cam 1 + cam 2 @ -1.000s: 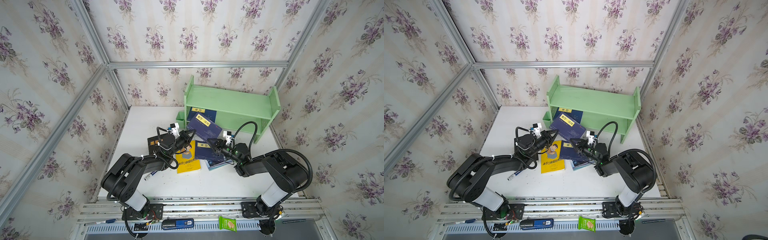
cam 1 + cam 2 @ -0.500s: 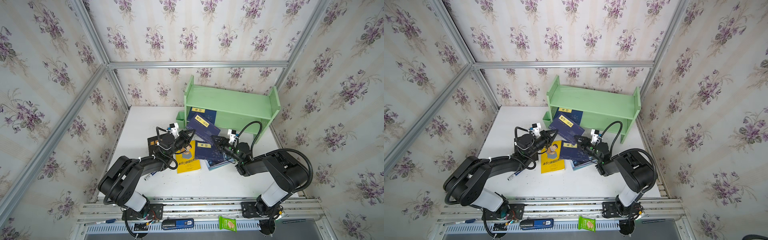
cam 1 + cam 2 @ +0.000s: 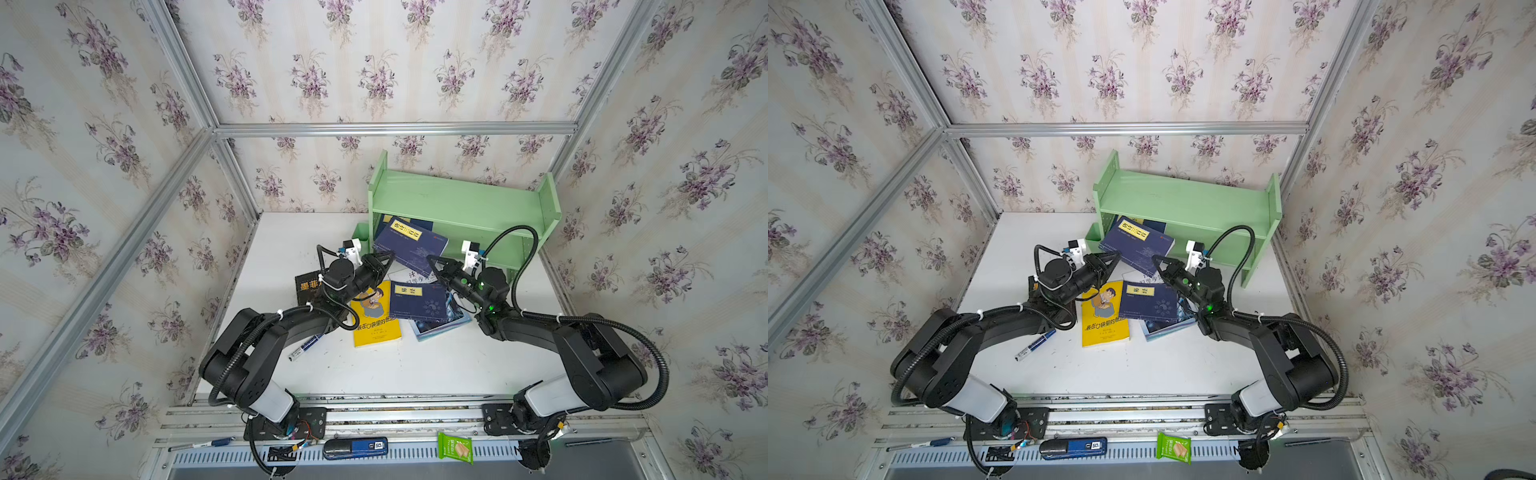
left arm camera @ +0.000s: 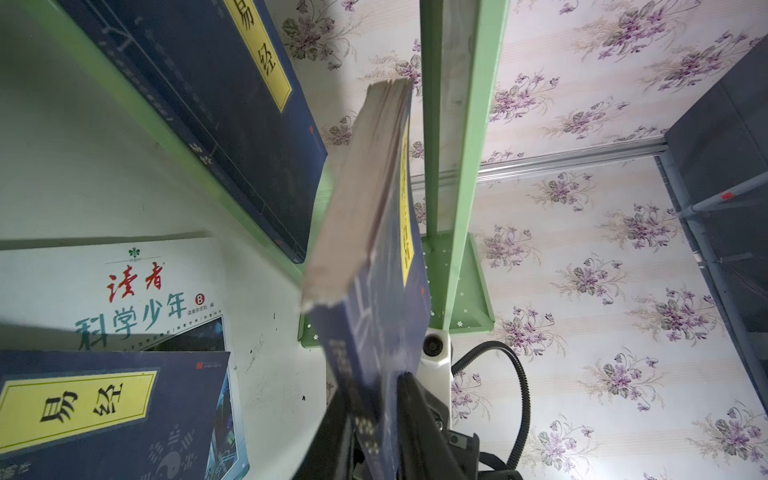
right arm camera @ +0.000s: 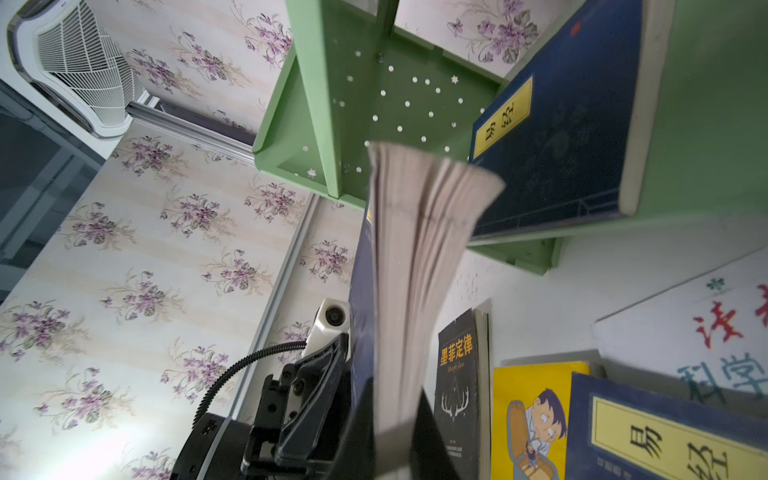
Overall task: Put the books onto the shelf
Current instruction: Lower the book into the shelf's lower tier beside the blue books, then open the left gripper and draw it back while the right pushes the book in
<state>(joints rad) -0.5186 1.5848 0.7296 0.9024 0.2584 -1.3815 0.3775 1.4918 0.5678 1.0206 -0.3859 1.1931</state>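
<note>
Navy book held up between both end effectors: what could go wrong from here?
1. The left end effector and right end effector pinch the navy book only along its near edge; its pages fan open in the right wrist view, so it may sag or slip.
2. A second navy book already sits in the lower tier of the shelf, just behind; the held one may jam against it.
</note>
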